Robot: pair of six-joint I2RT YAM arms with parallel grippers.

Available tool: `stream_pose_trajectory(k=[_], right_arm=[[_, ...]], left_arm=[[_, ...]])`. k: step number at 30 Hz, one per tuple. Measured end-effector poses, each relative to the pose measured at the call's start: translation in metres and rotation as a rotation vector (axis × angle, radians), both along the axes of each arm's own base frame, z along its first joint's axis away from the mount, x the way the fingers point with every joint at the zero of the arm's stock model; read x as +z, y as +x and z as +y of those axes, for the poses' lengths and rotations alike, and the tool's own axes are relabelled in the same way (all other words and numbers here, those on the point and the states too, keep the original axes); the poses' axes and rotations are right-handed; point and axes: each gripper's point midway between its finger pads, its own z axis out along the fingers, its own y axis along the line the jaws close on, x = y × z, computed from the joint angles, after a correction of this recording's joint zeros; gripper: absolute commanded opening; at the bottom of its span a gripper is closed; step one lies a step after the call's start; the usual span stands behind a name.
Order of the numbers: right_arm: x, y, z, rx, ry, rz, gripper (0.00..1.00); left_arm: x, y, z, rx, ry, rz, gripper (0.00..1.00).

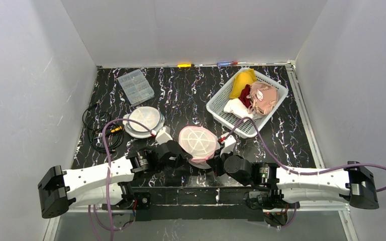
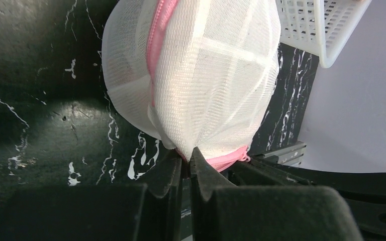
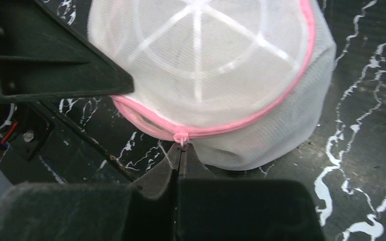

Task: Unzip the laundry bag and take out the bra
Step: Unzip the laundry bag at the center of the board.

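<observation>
1. Zipper step in hand, seen from the top camera: a round white mesh laundry bag point(image 1: 197, 142) sits on the black marbled table point(image 1: 181, 90) near its front edge, between the left gripper point(image 1: 180, 153) and the right gripper point(image 1: 217, 156). A white plastic basket point(image 1: 220, 111) of clothes stands well apart, at rear right. The bag's spoked face is turned upward. Being round, it has no marked long axis.

2. Left wrist camera: the jaws are closed, pinching the bag's lower mesh edge point(image 2: 206, 75) just beside the pink zipper point(image 2: 156, 35), apparently as an anchor. The contents are hidden by the mesh.

3. Right wrist camera: the jaws are closed on the small pink zipper pull point(image 3: 182, 136), which points toward the gripper from the near side of the rim. The zipper looks partly open, so the opening has begun.

4. Next move, by judgement: the right arm should draw the pull along the curved rim, following the arc, while the left hold keeps the mesh taut. A straight tug could drag the whole bag.
</observation>
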Motion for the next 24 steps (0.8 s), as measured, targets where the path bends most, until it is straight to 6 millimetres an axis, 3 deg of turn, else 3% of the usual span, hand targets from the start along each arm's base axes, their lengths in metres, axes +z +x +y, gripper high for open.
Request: stream_pose_trajectory(k=[8, 14, 18, 21, 24], right_arm=[[-0.004, 0.013, -0.027, -0.101, -0.068, -0.036, 0.01], [0.006, 0.013, -0.03, -0.068, -0.075, -0.08, 0.01], [0.02, 0.012, -0.024, -0.023, -0.08, -0.11, 0.01], [0.032, 0.011, -0.016, -0.001, -0.054, -0.12, 0.01], [0.037, 0.009, -0.008, 0.021, -0.038, -0.122, 0.01]], left_arm=[[0.009, 0.009, 0.006, -0.081, 0.086, -0.077, 0.0], [0.018, 0.019, -0.004, -0.249, 0.088, -0.162, 0.0], [0.025, 0.036, -0.003, -0.349, 0.064, -0.191, 0.0], [0.042, 0.048, -0.005, -0.444, 0.067, -0.222, 0.0], [0.072, 0.057, -0.017, -0.56, 0.073, -0.292, 0.0]])
